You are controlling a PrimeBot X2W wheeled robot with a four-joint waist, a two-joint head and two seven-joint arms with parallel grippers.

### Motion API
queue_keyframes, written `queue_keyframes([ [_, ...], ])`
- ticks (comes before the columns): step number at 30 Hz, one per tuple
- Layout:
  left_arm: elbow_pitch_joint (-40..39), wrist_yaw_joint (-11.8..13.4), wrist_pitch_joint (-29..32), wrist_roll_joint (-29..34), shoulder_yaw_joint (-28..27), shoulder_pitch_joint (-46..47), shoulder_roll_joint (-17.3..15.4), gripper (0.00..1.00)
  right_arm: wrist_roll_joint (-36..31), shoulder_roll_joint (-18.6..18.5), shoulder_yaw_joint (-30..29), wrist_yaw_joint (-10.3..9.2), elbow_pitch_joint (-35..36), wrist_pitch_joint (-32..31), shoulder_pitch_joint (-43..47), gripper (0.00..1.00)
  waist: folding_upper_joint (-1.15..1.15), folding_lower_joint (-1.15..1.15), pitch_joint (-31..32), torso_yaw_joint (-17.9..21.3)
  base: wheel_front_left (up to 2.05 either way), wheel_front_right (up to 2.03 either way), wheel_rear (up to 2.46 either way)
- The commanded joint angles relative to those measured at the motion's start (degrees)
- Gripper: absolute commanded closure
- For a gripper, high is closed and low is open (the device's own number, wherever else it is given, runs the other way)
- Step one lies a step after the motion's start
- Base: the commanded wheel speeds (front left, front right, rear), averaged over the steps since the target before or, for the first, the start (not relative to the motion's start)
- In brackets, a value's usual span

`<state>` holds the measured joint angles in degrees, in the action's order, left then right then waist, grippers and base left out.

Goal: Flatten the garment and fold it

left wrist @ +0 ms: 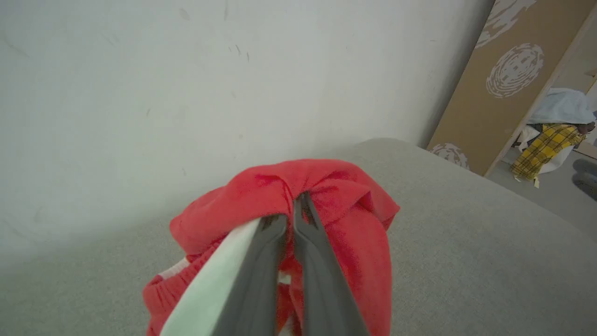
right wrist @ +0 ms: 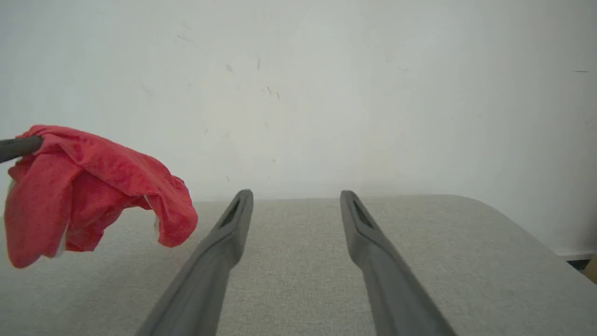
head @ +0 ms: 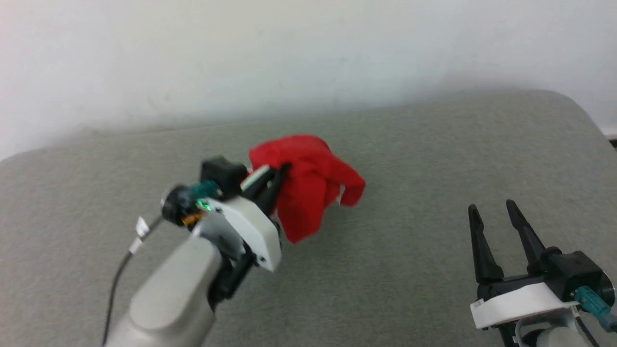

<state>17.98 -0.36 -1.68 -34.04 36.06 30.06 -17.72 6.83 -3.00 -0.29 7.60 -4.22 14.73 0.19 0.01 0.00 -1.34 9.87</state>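
Note:
The garment [head: 311, 185] is a bunched bright red pair of shorts hanging above the grey padded surface, with its folds drooping down. My left gripper [head: 282, 171] is shut on its upper fabric. In the left wrist view the closed fingertips pinch the red cloth [left wrist: 326, 196], and a white stripe [left wrist: 219, 275] lies beside the fingers. My right gripper [head: 491, 207] stands open at the lower right, well apart from the garment, with nothing between its fingers. In the right wrist view the garment [right wrist: 93, 186] dangles at the far left, beyond the spread right gripper [right wrist: 296, 196].
The grey padded surface [head: 409, 270] spreads under both arms, with a rounded far right corner and a white wall [head: 308, 53] behind it. A brown patterned panel [left wrist: 503, 79] and a pile of cloth [left wrist: 552, 140] stand off to the right in the left wrist view.

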Motion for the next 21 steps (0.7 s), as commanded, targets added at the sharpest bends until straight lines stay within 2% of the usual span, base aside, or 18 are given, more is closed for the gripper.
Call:
queue_keyframes([
  [1,1.08,0.44,-0.70,0.64,0.49,-1.01,0.47,1.00,0.53,0.13,0.16,-0.11,-0.07,0.27,-0.46,0.00,-0.01,0.00,-2.31,6.07,0.00,0.00,0.00],
  [5,9.64,0.45,-1.75,2.30,4.56,-3.29,4.38,1.00,1.09,0.13,0.50,-0.11,-0.27,0.27,-0.14,0.00,-0.01,0.00,-3.61,8.08,0.00,0.00,0.00],
  [6,11.80,0.23,-1.79,2.30,5.25,-3.69,5.25,0.84,1.24,0.13,0.53,-0.11,-0.25,0.27,-0.07,0.00,-0.01,0.00,-3.88,8.32,0.00,0.00,0.00],
  [7,13.96,-0.01,-1.60,2.72,6.20,-3.92,5.84,0.21,1.33,0.13,0.56,-0.11,-0.23,0.27,0.04,0.00,-0.01,0.00,-3.97,8.40,0.00,0.00,0.00],
  [8,15.98,-0.34,-1.26,3.10,7.14,-4.09,6.32,0.00,1.39,0.13,0.60,-0.11,-0.23,0.27,0.14,0.00,-0.01,0.00,-4.00,8.43,0.00,0.00,0.00],
  [15,21.89,-3.32,-4.22,4.25,10.12,-3.60,8.36,0.00,1.22,0.13,0.20,-0.11,-1.12,0.27,1.19,0.00,-0.01,0.00,-1.85,5.46,0.00,0.00,0.00],
  [21,17.69,-3.32,-7.35,4.54,10.03,-3.56,7.53,0.00,0.36,0.13,-0.55,-0.11,-1.97,0.27,2.67,0.00,-0.01,0.00,2.12,0.13,0.00,0.00,0.00],
])
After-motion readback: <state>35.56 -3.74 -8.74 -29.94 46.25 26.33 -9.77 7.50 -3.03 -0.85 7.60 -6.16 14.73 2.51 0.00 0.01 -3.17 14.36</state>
